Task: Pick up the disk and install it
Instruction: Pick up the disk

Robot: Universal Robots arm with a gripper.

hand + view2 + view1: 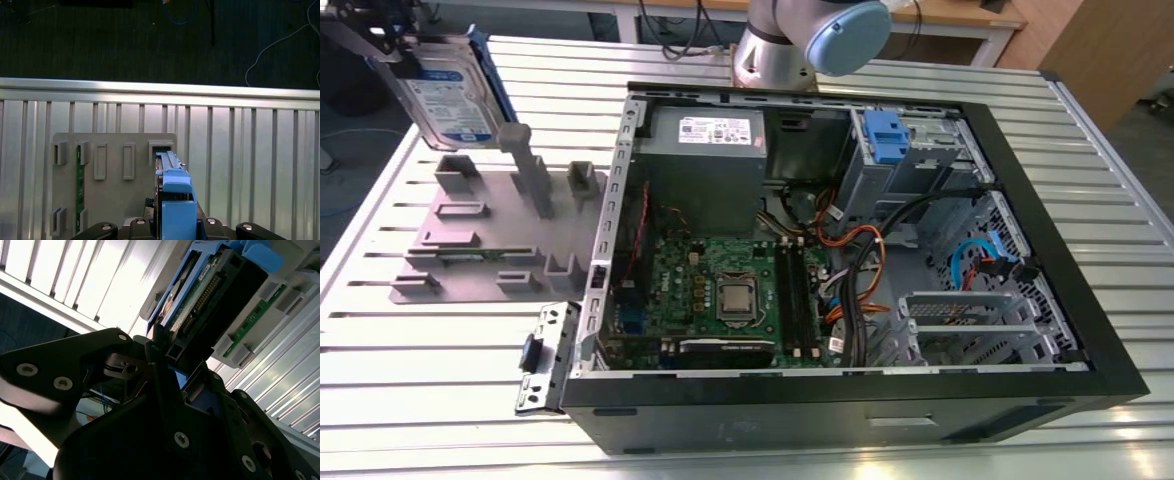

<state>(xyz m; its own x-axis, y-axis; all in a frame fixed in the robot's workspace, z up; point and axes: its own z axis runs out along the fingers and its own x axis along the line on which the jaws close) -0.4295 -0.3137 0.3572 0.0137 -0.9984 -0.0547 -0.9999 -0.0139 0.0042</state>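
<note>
The disk (443,95) is clear of the table (427,400), raised above the far end of the grey stand (480,240) at the exterior view's left. It hangs on edge, close to upright and slightly tilted, with the white-and-blue label facing the camera and the blue bracket frame running along its edges. It touches neither the stand nor the table.

The gripper (390,50) grips the disk at its upper end. In the second wrist view the dark fingers (155,365) are closed narrow onto the end of the disk (200,295), clamping drive and blue frame between them. In the first wrist view the disk (172,195) projects straight out from the gripper, above the stand (115,145).

The stand carries several upright posts and slots. A thin green circuit strip (79,180) stands on edge in one slot, well apart from the disk.

The open computer case (854,420) lies on the table just beside the stand, at the exterior view's right. Inside are the green motherboard (720,280), the grey power supply (707,135) and a blue bracket (886,135) seated in the drive bay. The arm's base joint (807,40) stands beyond the case
</note>
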